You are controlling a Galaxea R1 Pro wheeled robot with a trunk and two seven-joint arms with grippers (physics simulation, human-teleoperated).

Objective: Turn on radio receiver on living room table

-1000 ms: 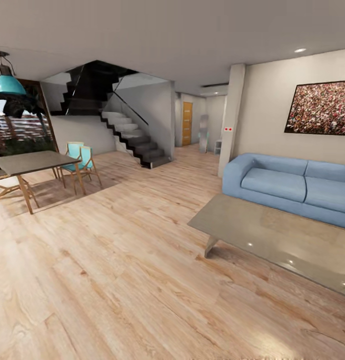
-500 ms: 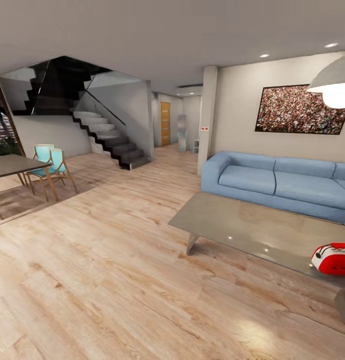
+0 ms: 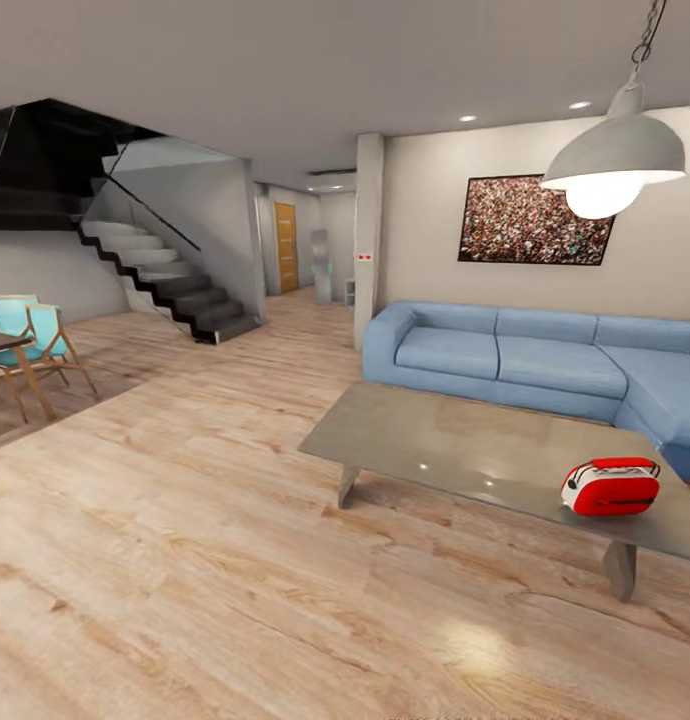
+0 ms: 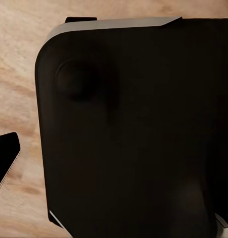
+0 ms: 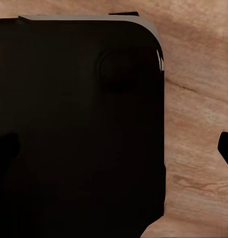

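The red radio receiver point(image 3: 611, 487) stands upright near the right front edge of the table point(image 3: 435, 440). It shows a white band on its left end and a thin handle with a red bar over its top. The table is low, with a glossy grey-taupe top, and stands on the light wood floor of the living room in front of the blue corner sofa point(image 3: 505, 355). The radio is far from me, at the right of the head view. Both wrist views look down on my black rounded base point(image 4: 134, 129) point(image 5: 79, 129) over the wood floor.
A framed crowd photo point(image 3: 533, 220) hangs above the sofa and a white dome lamp point(image 3: 610, 165) hangs at upper right. A pillar point(image 3: 368, 240) stands left of the sofa. Stairs point(image 3: 170, 280) and teal chairs point(image 3: 40, 335) are at far left. Open wood floor lies between me and the table.
The head view has swung to the right. The radio has come fully into the picture, the lamp has appeared, and the dining table has slid mostly off at the left.
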